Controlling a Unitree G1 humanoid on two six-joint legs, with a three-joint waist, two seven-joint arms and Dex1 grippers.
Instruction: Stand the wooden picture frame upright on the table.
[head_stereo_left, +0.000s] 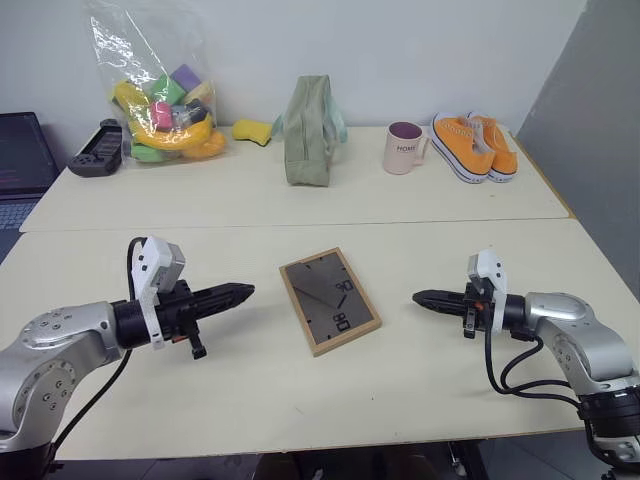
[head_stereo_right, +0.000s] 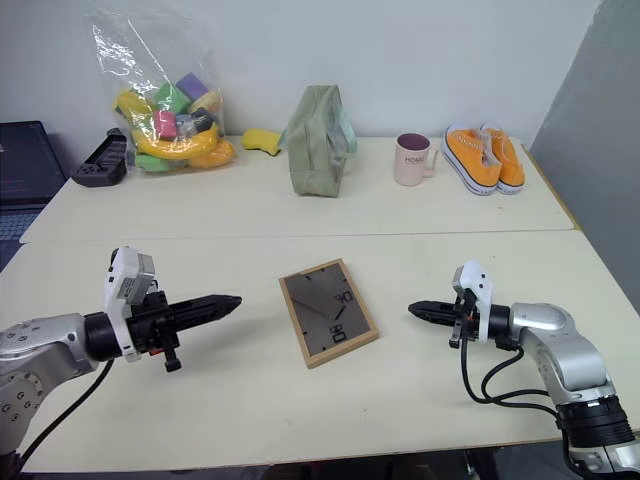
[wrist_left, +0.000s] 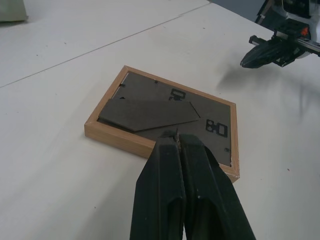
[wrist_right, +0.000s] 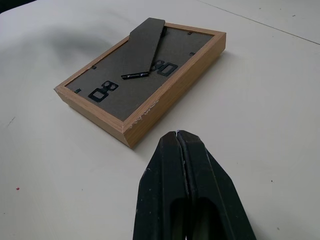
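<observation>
1. Tabletop (head_stereo_left: 250, 400): pale cream, a seam running across it; white wall behind.
2. Picture frame (head_stereo_left: 329, 300): light wood, lying flat at the centre of the near tabletop, dark back upward, fold-out stand resting flat against it.
3. Left gripper (head_stereo_left: 245, 291): at 9 o'clock from the frame, fingers pressed together, holding nothing, tip aimed at the frame, clear of it.
4. Right gripper (head_stereo_left: 420, 297): at 3 o'clock from the frame, fingers pressed together, empty, also apart from it.
5. Far tabletop, 12 o'clock: green pouch (head_stereo_left: 310, 130), pink mug (head_stereo_left: 403, 148), orange shoes (head_stereo_left: 474, 146), bag of toys (head_stereo_left: 160, 95).
</observation>
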